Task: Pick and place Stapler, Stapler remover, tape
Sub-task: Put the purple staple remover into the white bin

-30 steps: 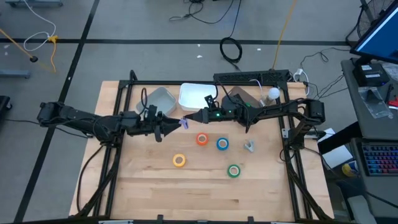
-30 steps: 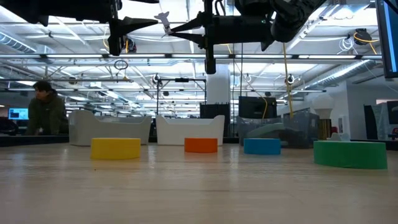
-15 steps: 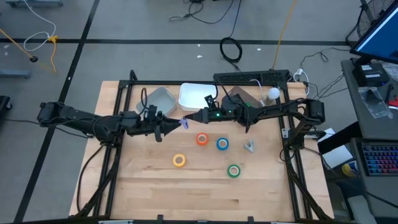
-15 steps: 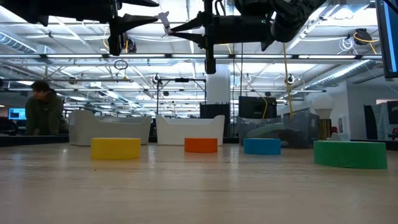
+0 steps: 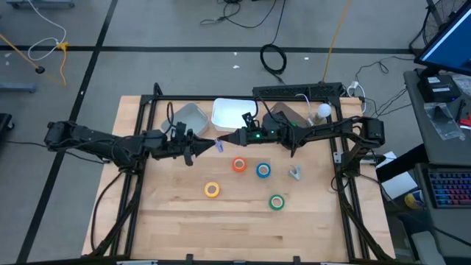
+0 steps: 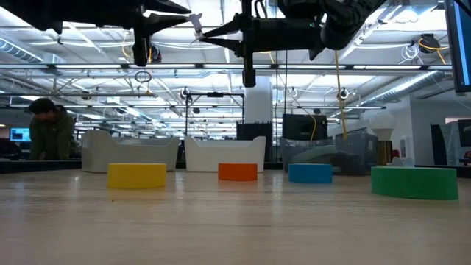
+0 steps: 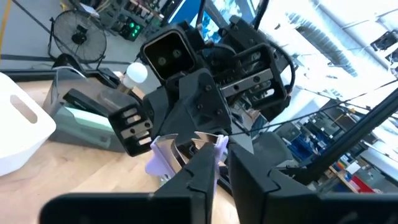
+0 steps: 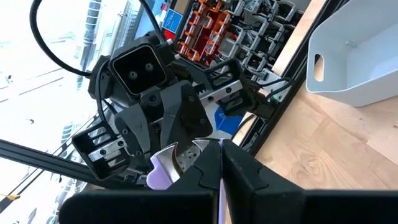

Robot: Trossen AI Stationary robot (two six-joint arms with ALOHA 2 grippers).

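Your left gripper (image 5: 208, 146) and right gripper (image 5: 224, 141) meet tip to tip above the table's rear, the right pinching the lilac staple remover (image 5: 218, 145) between them and the left closing on it. Its long axis crosses the line joining the arms.

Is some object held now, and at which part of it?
The lilac stapler remover, in the air between both arms: the right gripper pinches one end of its lilac body and the left gripper is closing on the opposite end.
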